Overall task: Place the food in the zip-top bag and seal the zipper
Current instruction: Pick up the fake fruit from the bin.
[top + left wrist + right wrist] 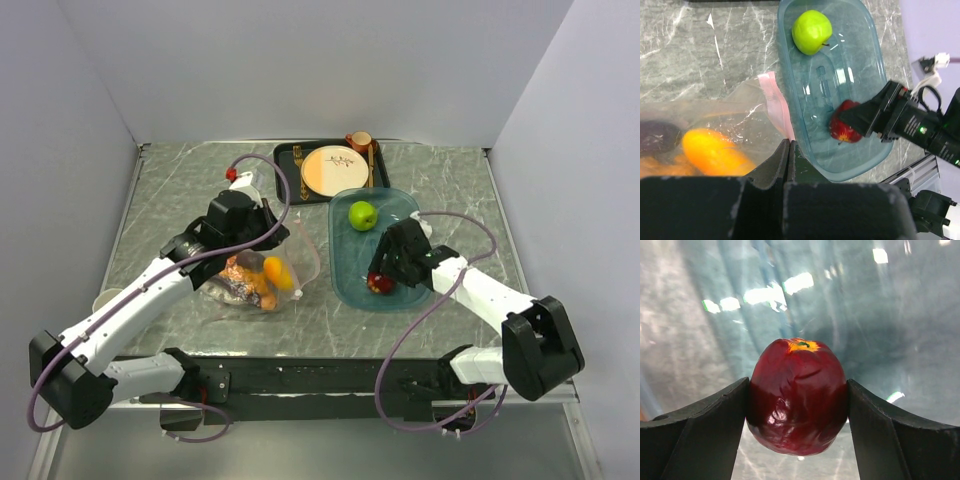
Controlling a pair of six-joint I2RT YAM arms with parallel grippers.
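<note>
At the left, the left hand [790, 149] is seen with its fingers pressed together, pinching an edge of the large clear crinkly zip-top bag [295, 262] just where the long pale pink zipper strip [776, 102] ends. The bag is spread on the bench left of centre. Inside it, just beside the hand, a round orange toy fruit [715, 150], a dark purple eggplant [657, 137] and some brownish-orange pieces [245, 280] are bunched together.

To the right, just beside the bag's pink edge, a teal translucent oval tray [402, 208] is set. A shiny green apple [362, 214] lies at its far end, apart from both hands. At the tray's near end the dark red apple [797, 397] is clasped by the right hand [382, 274], with one black finger [700, 430] pressed against each side of it.

The bench [460, 180] is covered in a grey marbled sheet. At its far edge a black rectangular tray [285, 175] carries a cream-and-orange round plate [334, 170] and a small brown cup [358, 141]. Plain pale walls [300, 60] enclose the bench on three sides.
</note>
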